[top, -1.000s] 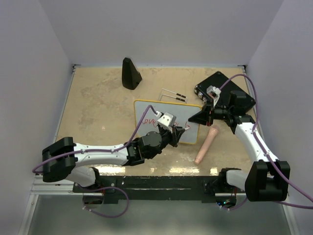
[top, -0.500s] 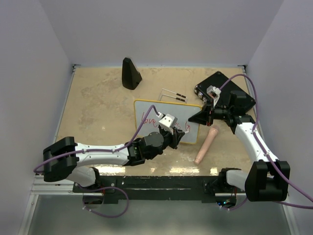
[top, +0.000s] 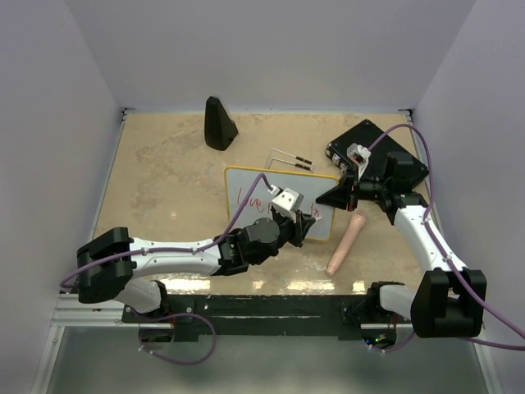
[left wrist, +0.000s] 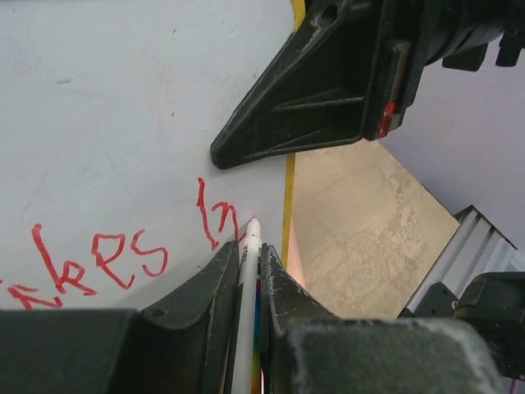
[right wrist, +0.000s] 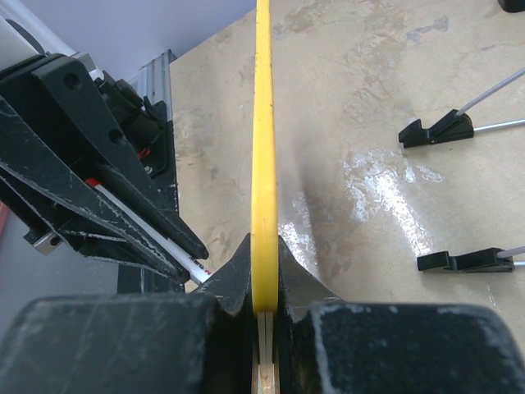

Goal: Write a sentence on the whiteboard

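Red sentence (left wrist: 205, 215) on a glossy white whiteboard (left wrist: 98, 98) with a yellow rim (right wrist: 262, 123).
The marker (left wrist: 246, 279) is white with a thin multicoloured stripe along its barrel. The left gripper (left wrist: 248, 250) and right gripper (right wrist: 262, 246) are matte black. The table (top: 164, 180) is mottled beige, marble-like, with pale glare patches. A wedge (top: 219, 123) is black, a cylinder (top: 346, 240) pinkish-tan, the cables (top: 408, 126) lilac, the arms (top: 172, 250) white and black, the walls (top: 271, 49) pale lavender.

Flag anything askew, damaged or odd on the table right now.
Nothing spilled or broken. One oddity: the red handwritten sentence on the small yellow-rimmed whiteboard is almost out of room. The tip of the white marker in the left fingers sits right beside the right rim. The right fingers pinch that same rim.
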You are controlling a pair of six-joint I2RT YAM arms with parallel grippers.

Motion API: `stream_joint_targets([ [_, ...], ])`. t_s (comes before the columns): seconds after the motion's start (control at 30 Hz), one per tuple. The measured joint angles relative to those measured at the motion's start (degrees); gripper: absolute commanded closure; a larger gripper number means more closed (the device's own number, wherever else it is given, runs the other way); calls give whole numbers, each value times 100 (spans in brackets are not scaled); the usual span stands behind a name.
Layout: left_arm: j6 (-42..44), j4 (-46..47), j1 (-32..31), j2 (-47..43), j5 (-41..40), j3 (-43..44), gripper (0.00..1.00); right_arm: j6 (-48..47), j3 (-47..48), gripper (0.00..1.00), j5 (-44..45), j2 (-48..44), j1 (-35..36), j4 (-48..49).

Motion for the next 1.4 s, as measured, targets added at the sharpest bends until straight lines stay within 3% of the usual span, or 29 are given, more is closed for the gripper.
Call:
stream_joint_targets([
  [0.27, 129, 15, 2, -85, 155, 72, 100, 9, 0, 100, -37, 0, 2, -4],
  [0.67, 133, -98, 2, -1241, 450, -369, 100, 11, -4, 100, -48, -87, 2, -20],
  [1.4, -9, -136, -42, -1582, 868, -1029, 100, 48, -66, 100, -50, -284, 2, -28],
])
